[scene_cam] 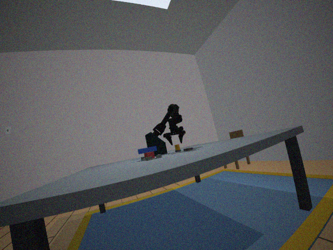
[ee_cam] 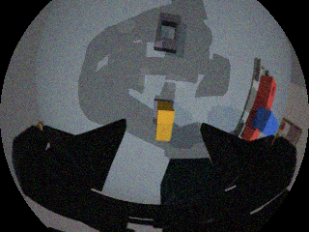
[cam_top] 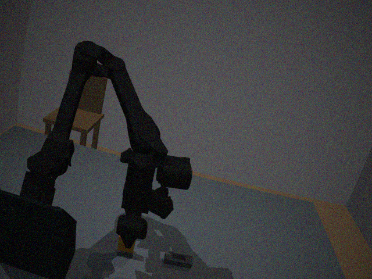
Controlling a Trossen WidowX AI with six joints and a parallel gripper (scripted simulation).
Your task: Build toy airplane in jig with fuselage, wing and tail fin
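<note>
Tool [cam_top: 128, 246] [scene_cam: 176, 144] [ee_cam: 165, 126] wide open, empty, above yellow fin [cam_top: 125, 246] [scene_cam: 177, 147] [ee_cam: 164, 124]. Fin upright, inward of worktop [scene_cam: 171, 167] long front edge. Centre fingers on fin, descend vertically, close squarely, lift straight; avoid tipping fin.

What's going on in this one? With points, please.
The robot arm is building a toy airplane. Its open hand [cam_top: 129, 244] [scene_cam: 176, 144] [ee_cam: 165, 126] holds nothing and hovers above an upright yellow piece [cam_top: 124, 247] [scene_cam: 177, 147] [ee_cam: 164, 124], probably the tail fin and likely the next thing to be picked up. Off to one side, the red fuselage [scene_cam: 149, 154] [ee_cam: 266, 92] is at the jig with the blue wing [scene_cam: 146, 150] [ee_cam: 265, 121] across its top. Whether those two are fully seated is too small to tell. The yellow piece is not on the fuselage.
</note>
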